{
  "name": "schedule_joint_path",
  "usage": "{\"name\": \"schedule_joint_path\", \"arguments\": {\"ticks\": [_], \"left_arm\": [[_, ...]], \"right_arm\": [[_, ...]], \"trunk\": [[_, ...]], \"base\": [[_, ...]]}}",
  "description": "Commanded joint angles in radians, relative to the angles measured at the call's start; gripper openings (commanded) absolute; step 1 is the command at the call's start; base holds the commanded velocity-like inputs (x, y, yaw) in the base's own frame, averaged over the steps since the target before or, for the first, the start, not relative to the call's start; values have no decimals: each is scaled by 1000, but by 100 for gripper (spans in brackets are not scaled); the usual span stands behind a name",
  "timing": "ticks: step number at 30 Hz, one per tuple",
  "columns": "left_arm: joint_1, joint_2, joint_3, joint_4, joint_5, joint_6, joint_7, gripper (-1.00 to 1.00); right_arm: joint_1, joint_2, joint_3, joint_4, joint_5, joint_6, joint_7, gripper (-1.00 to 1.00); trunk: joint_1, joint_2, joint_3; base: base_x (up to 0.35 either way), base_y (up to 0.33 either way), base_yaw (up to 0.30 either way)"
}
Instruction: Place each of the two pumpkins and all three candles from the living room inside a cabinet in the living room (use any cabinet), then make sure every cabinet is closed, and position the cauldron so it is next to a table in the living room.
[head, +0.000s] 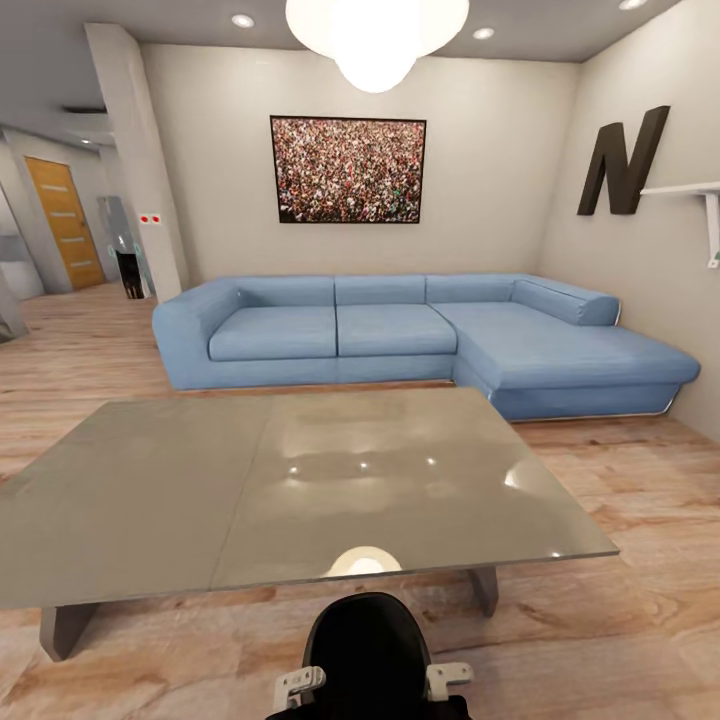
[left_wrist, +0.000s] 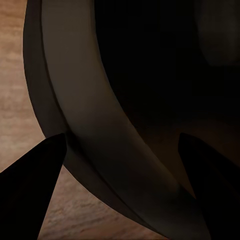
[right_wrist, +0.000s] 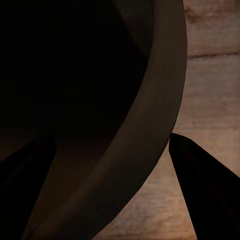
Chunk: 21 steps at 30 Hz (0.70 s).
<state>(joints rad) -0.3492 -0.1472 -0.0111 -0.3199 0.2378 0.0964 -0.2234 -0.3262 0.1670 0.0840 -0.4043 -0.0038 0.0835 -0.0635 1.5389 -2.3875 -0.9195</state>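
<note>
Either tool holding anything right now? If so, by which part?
Nothing held, as far as shows. Left tool and right tool both have fingers spread, pointing at a dark curved body with wooden floor behind.

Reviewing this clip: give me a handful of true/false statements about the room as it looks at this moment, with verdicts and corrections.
1. A grey table stands between the robot and the sofa. True.
2. The sofa is red. False: it is blue.
3. Two pumpkins sit on the table. False: its top shows nothing but light reflections.
4. A framed picture hangs on the wall above the sofa. True.
5. A large dark letter N is on the right wall. True.
6. In the left wrist view, the left tool has its fingers pressed together. False: the two dark fingertips stand well apart, with a curved dark surface beyond them.
</note>
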Motion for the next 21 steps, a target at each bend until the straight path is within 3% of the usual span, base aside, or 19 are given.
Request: {"name": "schedule_joint_path", "arguments": {"ticks": [1,18,21], "left_arm": [[-1,5,-18,-5,17,2,-2,-100],[-1,5,-18,-5,17,2,-4,-100],[-1,5,-19,-5,17,2,-4,-100]], "right_arm": [[-1,-1,19,0,-15,7,19,-100],[0,-2,19,0,-15,8,19,-100],[0,-1,19,0,-15,9,19,-100]], "trunk": [[0,0,-1],[0,0,-1],[11,-21,-10]], "base": [[11,0,0],[1,0,0],[0,0,0]]}}
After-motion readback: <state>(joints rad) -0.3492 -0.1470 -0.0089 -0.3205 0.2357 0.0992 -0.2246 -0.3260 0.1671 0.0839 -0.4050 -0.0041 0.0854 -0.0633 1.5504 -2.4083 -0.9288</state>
